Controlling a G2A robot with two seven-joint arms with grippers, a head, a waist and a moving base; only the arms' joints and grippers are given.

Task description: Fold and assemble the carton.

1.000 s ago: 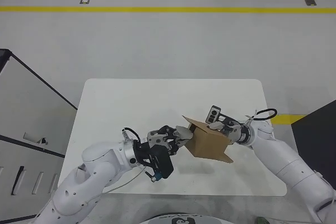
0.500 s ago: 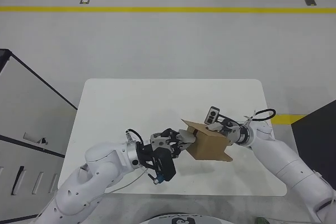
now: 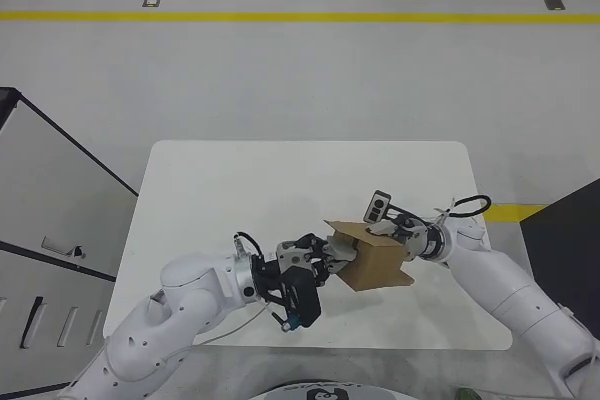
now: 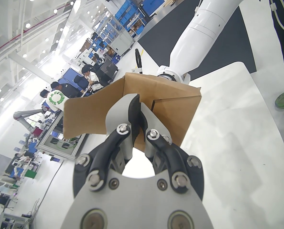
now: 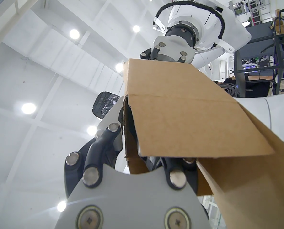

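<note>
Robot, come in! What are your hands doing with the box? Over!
Left gripper shut, pushing against carton flap. Right gripper shut on carton wall. Flaps still open, over table. Nothing in the way.

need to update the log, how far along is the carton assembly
Done: the carton is opened out into a box shape. In hand: the right gripper pinches it and the left gripper's closed fingers push at its open end over the table. To do: a flap sticks out unfolded, so the ends are not yet closed.
</note>
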